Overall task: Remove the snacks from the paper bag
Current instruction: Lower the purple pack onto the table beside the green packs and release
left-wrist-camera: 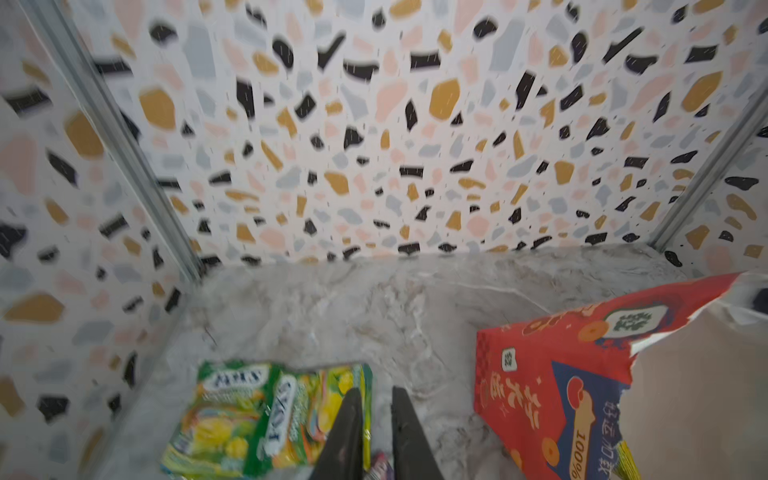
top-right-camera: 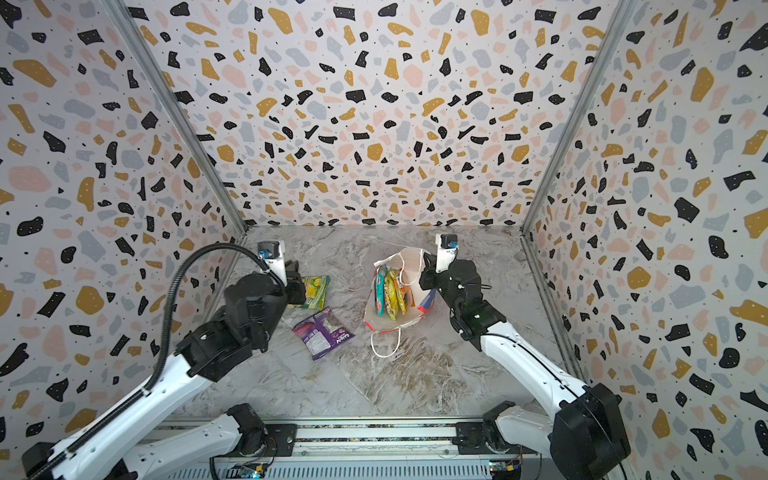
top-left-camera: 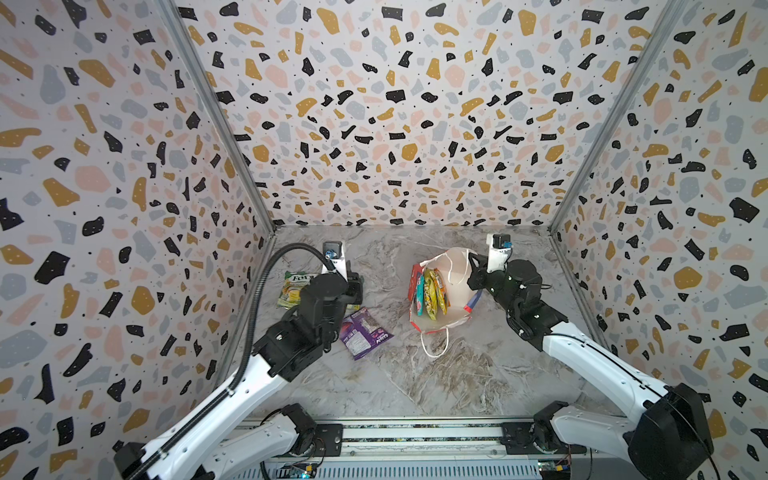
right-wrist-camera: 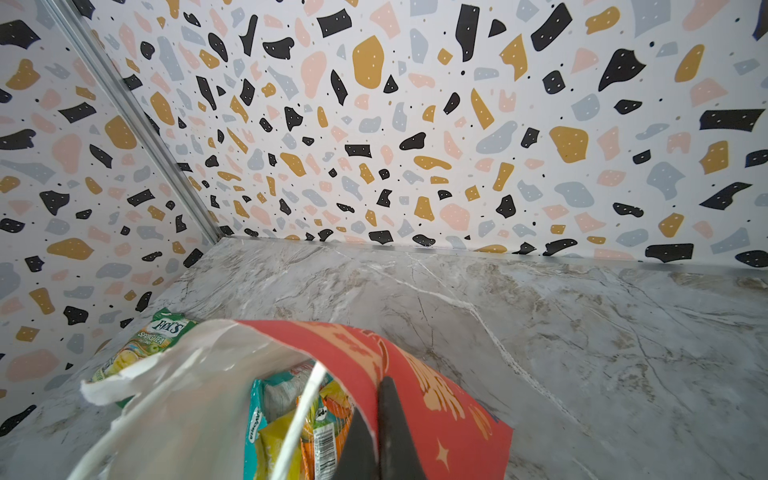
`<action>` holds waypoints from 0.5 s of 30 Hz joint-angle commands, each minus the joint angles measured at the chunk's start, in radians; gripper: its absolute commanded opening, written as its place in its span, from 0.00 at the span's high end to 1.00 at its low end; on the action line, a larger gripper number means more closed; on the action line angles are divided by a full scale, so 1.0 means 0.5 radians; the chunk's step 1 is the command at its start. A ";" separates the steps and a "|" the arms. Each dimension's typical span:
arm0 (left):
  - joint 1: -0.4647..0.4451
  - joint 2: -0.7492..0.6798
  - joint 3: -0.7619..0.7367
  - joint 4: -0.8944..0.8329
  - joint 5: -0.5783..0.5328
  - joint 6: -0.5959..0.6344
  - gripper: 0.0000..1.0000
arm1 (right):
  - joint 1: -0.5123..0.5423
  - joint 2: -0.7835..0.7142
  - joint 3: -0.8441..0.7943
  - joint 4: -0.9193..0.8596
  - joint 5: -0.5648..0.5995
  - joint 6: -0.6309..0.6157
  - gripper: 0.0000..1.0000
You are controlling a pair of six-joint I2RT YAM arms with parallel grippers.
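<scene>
While pinching the red wall of the small red paper gift bag (right-wrist-camera: 440,374) in the fully closed right gripper (right-wrist-camera: 374,399), props the white-lined mouth agape. Shows teal, yellow and orange flat glossy packets (top-left-camera: 431,293) standing on edge just inside those fingers, long axes pointing away from the base. Hangs the left gripper (left-wrist-camera: 375,390) slightly parted and empty over two green-yellow FOX'S packets (left-wrist-camera: 232,419) on the grey marble table (left-wrist-camera: 332,316), with a purple packet (top-left-camera: 365,332) beneath, toward the wrist. Places the bag's mouth rightward of the left fingers, across bare marble. Probably calls for a sideways reach by that free arm.
</scene>
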 commanded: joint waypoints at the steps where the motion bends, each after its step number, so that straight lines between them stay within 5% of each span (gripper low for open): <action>1: 0.014 0.102 -0.161 -0.075 0.337 -0.318 0.43 | -0.019 -0.039 0.022 0.048 0.024 0.007 1.00; 4: 0.002 0.299 -0.358 0.041 0.527 -0.461 0.39 | -0.023 -0.041 0.005 0.060 0.020 0.006 1.00; 8: 0.003 0.642 -0.387 0.175 0.512 -0.428 0.48 | -0.028 -0.027 -0.006 0.069 -0.002 0.015 1.00; 15: 0.118 1.057 -0.303 0.153 0.457 -0.265 0.19 | -0.037 -0.021 -0.021 0.082 -0.024 0.019 1.00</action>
